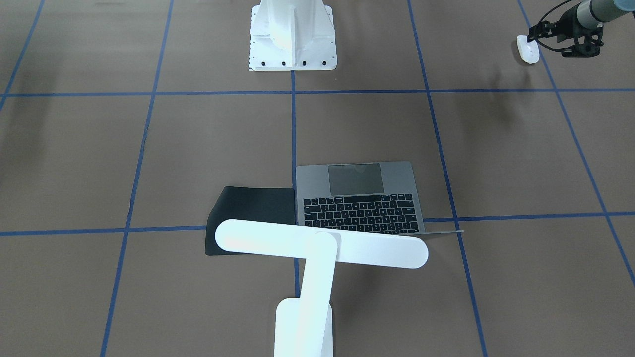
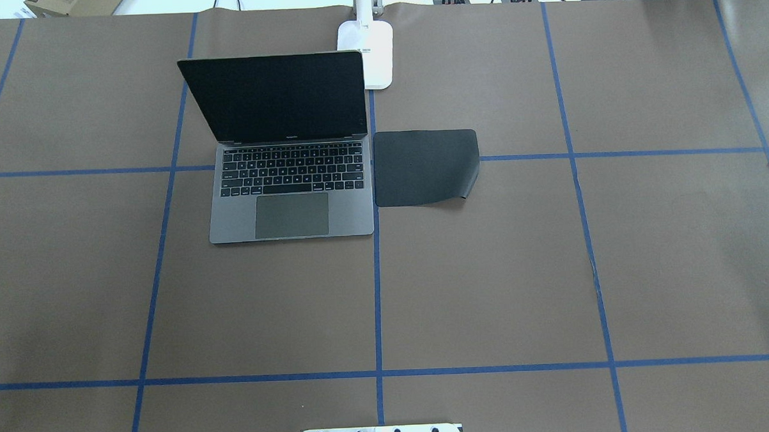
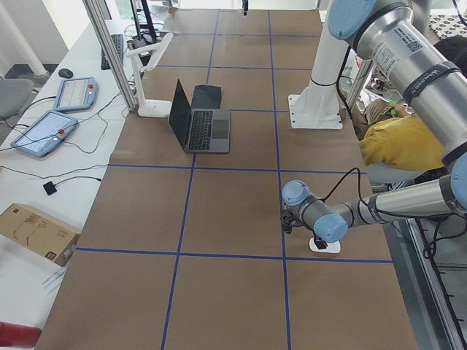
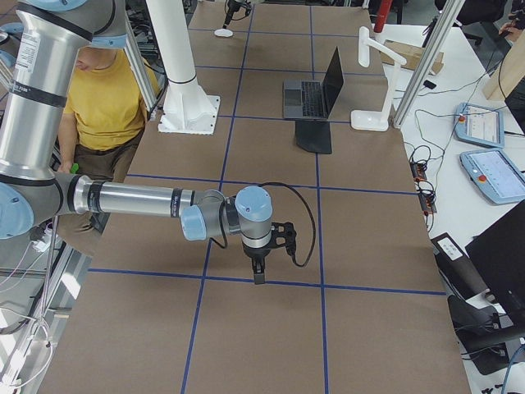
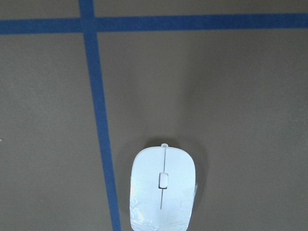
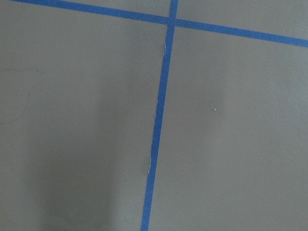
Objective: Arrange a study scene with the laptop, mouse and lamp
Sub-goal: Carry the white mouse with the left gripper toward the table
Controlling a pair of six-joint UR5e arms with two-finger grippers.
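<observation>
The white mouse (image 5: 162,190) lies flat on the brown table beside a blue tape line, far from the laptop and near the table's end on my left (image 1: 528,49). My left gripper (image 1: 535,34) hovers just over it; whether it is open or shut I cannot tell. The grey laptop (image 2: 290,174) stands open, its screen dark. Behind it is the white lamp (image 1: 322,243), its base (image 2: 369,50) by the far edge. My right gripper (image 4: 258,272) points down over bare table and shows only in the exterior right view, so I cannot tell its state.
A thin black mat (image 2: 424,166) with one curled corner lies against the laptop's right side. The white bolted pedestal (image 1: 292,34) stands at the near edge. A person in a yellow shirt (image 4: 102,90) sits behind the robot. Tablets and cables (image 3: 51,124) lie past the far edge.
</observation>
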